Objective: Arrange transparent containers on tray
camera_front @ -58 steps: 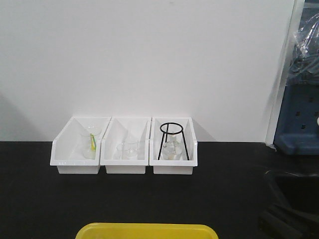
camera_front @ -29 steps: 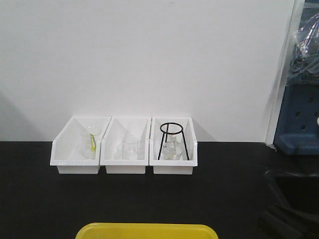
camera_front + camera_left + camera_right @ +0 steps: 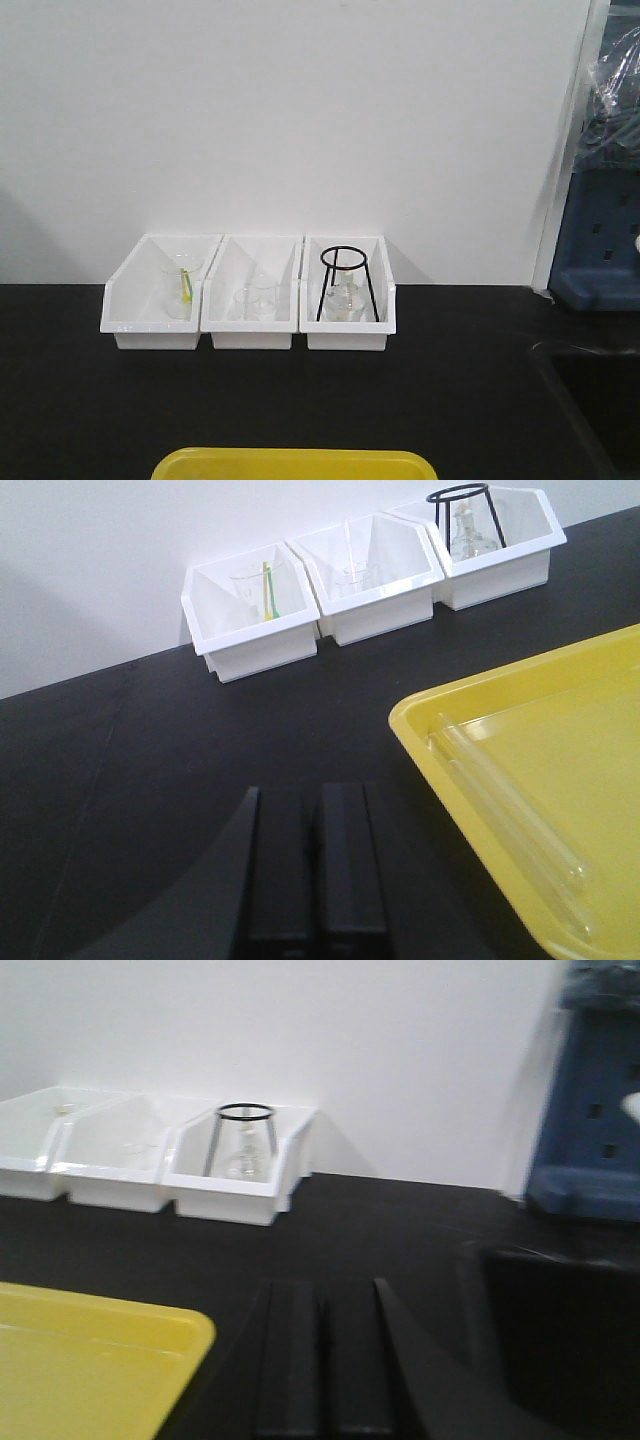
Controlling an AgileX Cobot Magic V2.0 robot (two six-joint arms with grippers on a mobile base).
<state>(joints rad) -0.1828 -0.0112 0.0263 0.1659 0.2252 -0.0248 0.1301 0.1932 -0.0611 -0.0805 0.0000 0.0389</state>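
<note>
Small clear beakers and flasks stand in three white bins by the back wall. One beaker (image 3: pixel 182 285) with a yellow-green stick is in the left bin, two more beakers (image 3: pixel 255 300) are in the middle bin, and a flask (image 3: pixel 343 300) stands under a black tripod in the right bin. The yellow tray (image 3: pixel 295 464) lies at the table's front edge. Its rim (image 3: pixel 420 720) shows in the left wrist view, with clear tubes (image 3: pixel 510 810) lying inside. My left gripper (image 3: pixel 315 860) is shut and empty, left of the tray. My right gripper (image 3: pixel 322 1360) is shut and empty, right of the tray (image 3: pixel 190 1330).
The black tripod ring stand (image 3: pixel 347 282) straddles the flask in the right bin (image 3: pixel 240 1185). A dark sunken sink (image 3: pixel 600 400) lies at the table's right. A blue unit (image 3: pixel 600 250) stands at the back right. A white wall is behind the bins.
The dark shape of my right arm at the lower right of the front view has dropped out of that view. The bins, glassware and tray have not moved.
</note>
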